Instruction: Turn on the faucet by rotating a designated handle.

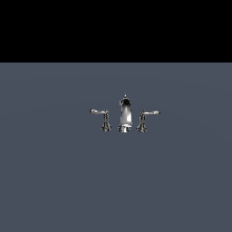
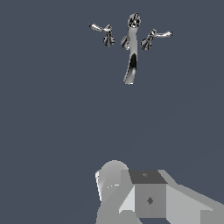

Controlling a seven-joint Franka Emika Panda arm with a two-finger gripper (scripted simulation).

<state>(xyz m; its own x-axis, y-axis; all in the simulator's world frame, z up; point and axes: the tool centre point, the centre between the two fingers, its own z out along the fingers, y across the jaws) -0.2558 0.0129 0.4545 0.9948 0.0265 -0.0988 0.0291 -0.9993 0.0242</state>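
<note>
Both renders are dim and flat, with no cast shadows on the grey floor [image 1: 54, 181]. Bright specular glints mark the chrome faucet [image 1: 125, 115]. Edges look coarse and pixelated; the exterior view's top band is pure black.

Pale grey, blocky, faceted arm [image 2: 148, 197]

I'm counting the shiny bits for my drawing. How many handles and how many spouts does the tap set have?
Lever handles: 2, the handle on the exterior view's left and its twin lever on that view's right.
Spouts: 1, the tall curved spout in the middle.
Total: 3 chrome pieces in the faucet.
</note>
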